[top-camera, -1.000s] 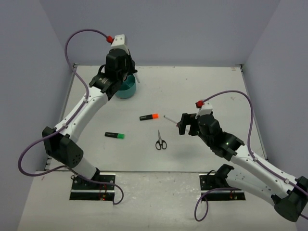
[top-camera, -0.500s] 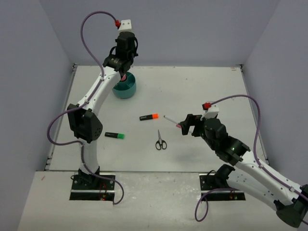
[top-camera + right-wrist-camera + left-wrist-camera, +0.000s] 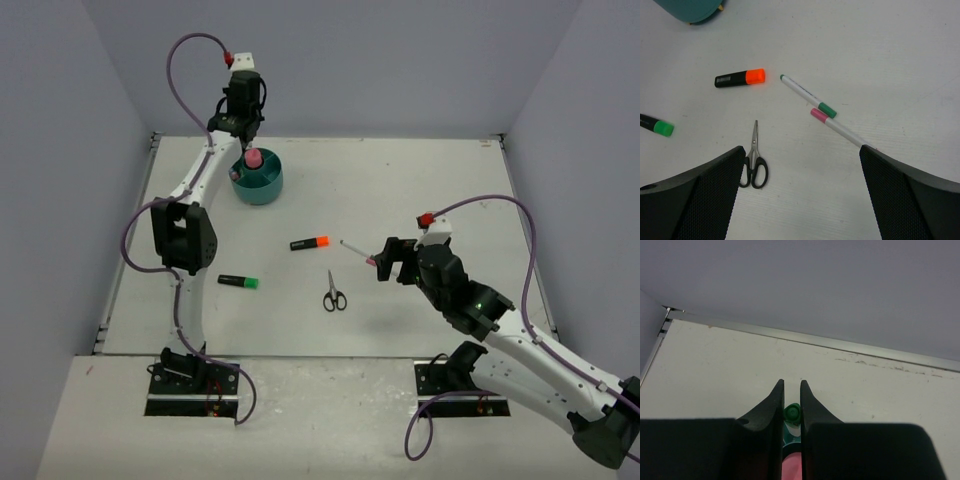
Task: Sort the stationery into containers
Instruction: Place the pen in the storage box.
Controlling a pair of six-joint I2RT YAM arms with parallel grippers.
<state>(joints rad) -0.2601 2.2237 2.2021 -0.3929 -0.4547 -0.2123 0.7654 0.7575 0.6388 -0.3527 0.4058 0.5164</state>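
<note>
One pair of black-handled scissors [image 3: 335, 294] is lying nearest the arm bases on the pale surface [image 3: 450, 180], blades closed and pointing toward the far side. Well apart to its left, the black highlighter with the green cap [image 3: 239, 281] is lying flat. To the right of the scissors, the right hand [image 3: 801, 150] is hovering well above the surface, its fingers [image 3: 700, 200] spread wide apart.

Just past its fingertips, two thin white pens are lying on a slant. The pink-capped pen [image 3: 837, 127] is running up to the right finger, and the green-capped pen [image 3: 807, 96] is lying just beyond it, their capped ends just beside each other. Left of the pens, the black highlighter with the orange cap [image 3: 310, 243] is lying flat.

Far back on the left, the round teal organiser [image 3: 264, 190] is standing on the surface with the pink tube [image 3: 253, 159] sticking up from it. Which compartment is holding the tube cannot be told. The left hand [image 3: 792, 384] is hanging over the organiser and pointing mostly forward, its fingers [image 3: 771, 430] drawn almost together. Through the slim slit between them a round green cap [image 3: 792, 412] and a strip of pink are showing. Whether the fingers are touching the tube cannot be told.
</note>
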